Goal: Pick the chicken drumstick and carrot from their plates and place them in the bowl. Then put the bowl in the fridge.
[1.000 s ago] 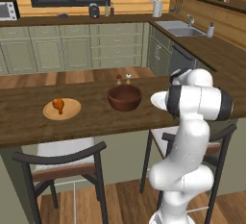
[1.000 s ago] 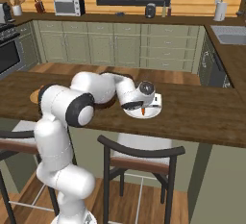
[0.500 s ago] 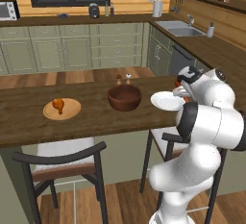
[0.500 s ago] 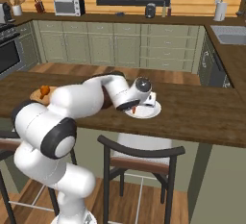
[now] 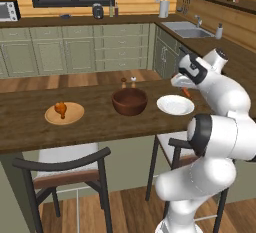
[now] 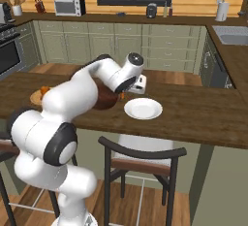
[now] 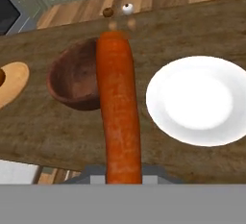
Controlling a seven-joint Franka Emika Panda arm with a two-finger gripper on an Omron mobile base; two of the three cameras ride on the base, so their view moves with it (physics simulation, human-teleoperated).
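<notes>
One carrot (image 7: 118, 117), clamped by the fingers at its near end, raised above the table (image 5: 100, 127) between white plate (image 5: 175, 105) and bowl (image 5: 129, 101). Probably light, stiff, slightly slick, so prone to pivot. Drumstick (image 5: 61, 109) far left, best pinched across the meaty lump.

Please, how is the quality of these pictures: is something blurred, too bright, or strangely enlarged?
Hand view: the carrot looks huge because it is very near the lens, and the white plate is bright, with only faint shading. Left base view: sharp, even light; the bowl has a dark inside, and the drumstick is small but clear. Right base view: the arm hides most of the bowl.
</notes>
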